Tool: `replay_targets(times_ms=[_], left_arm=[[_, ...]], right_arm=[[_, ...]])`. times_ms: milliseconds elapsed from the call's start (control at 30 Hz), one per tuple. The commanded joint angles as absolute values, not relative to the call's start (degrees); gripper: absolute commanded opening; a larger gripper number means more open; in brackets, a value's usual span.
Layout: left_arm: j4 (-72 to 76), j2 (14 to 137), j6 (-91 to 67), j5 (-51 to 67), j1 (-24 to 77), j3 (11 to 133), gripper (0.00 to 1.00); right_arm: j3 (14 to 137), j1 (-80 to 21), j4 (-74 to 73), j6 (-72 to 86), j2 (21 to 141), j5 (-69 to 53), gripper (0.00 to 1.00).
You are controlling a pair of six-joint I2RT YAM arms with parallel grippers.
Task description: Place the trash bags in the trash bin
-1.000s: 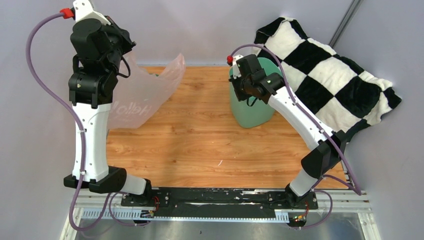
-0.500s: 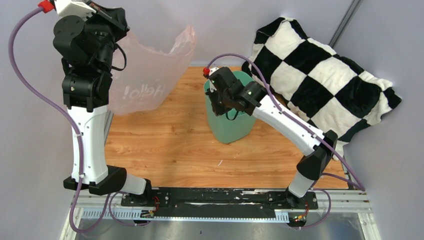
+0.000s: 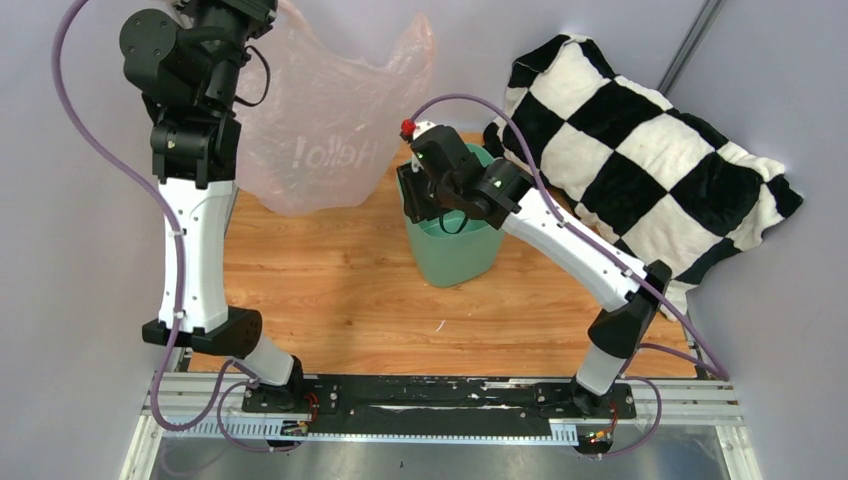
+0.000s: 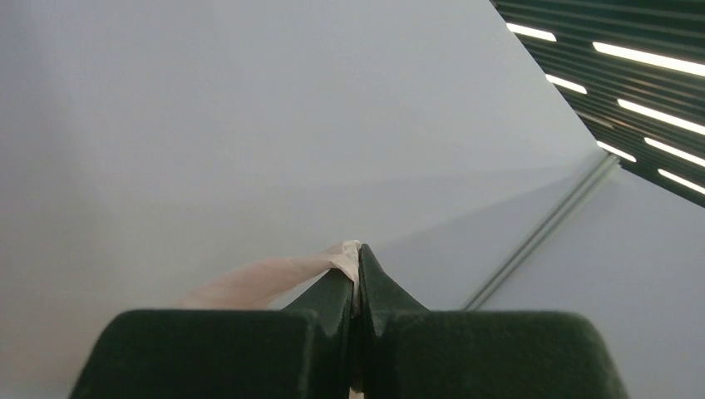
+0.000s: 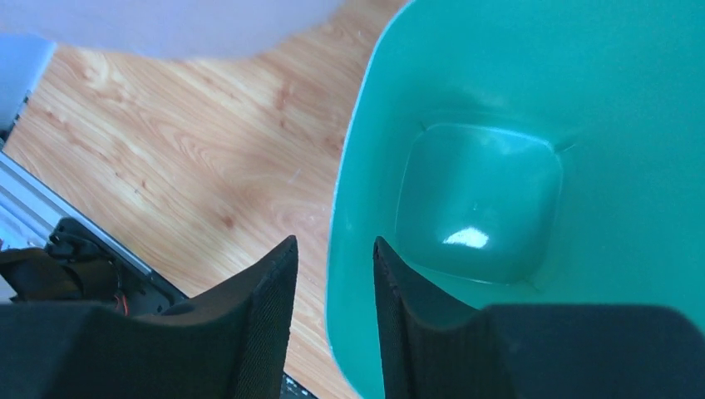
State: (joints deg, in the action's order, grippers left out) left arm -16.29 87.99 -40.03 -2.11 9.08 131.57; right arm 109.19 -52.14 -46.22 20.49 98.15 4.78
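The pale-pink trash bag [image 3: 330, 130] with "Hello!" lettering hangs open in the air over the table's back left. My left gripper [image 3: 262, 10] is raised high and shut on its top edge. In the left wrist view the jaws [image 4: 359, 266] pinch a strip of the pink plastic [image 4: 266, 278]. The mint-green trash bin [image 3: 455, 250] stands upright near the table's middle, just right of the bag. My right gripper [image 3: 415, 200] is opening around its left rim. In the right wrist view [image 5: 332, 249] one finger is outside and one inside the bin [image 5: 474, 199], which is empty.
A black-and-white checkered cushion [image 3: 650, 150] lies at the back right, next to the bin. The wooden table [image 3: 350, 300] runs to the arm bases and a metal rail [image 3: 430, 395] at the near edge. Grey walls close in the left, back and right sides.
My left arm has lifted the bag higher and carried it right. My right gripper has dragged the bin left and nearer, away from the cushion and toward the bag.
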Motion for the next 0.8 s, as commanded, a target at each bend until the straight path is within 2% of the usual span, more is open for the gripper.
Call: replay_targets(times_ms=[0, 200, 333, 433, 600, 767], left_arm=[[-9.28, 91.29, -45.15, 9.33, 9.18, 134.06, 0.0], [-1.32, 93.4, -49.31, 16.81, 11.21, 136.72, 0.0], [-0.79, 96.28, -49.27, 19.29, 13.7, 144.62, 0.0], [-0.27, 96.79, -50.32, 19.86, 15.49, 146.89, 0.0], [3.11, 96.68, -51.24, 18.92, 19.77, 147.32, 0.0], [3.78, 98.32, -47.95, 16.08, 29.6, 150.27, 0.0]], right_arm=[[114.68, -53.0, -46.03, 17.94, 92.63, 8.73, 0.43], [115.94, -52.92, -45.08, 12.58, 84.41, 16.9, 0.57], [113.13, -50.99, -42.55, 10.52, 78.8, 23.51, 0.73], [112.41, -45.96, -41.59, 12.02, 76.47, 22.04, 0.82], [112.3, -35.93, -37.29, 16.01, 73.34, 11.54, 0.87], [110.93, -35.31, -33.53, 16.26, 69.79, 11.63, 0.87]])
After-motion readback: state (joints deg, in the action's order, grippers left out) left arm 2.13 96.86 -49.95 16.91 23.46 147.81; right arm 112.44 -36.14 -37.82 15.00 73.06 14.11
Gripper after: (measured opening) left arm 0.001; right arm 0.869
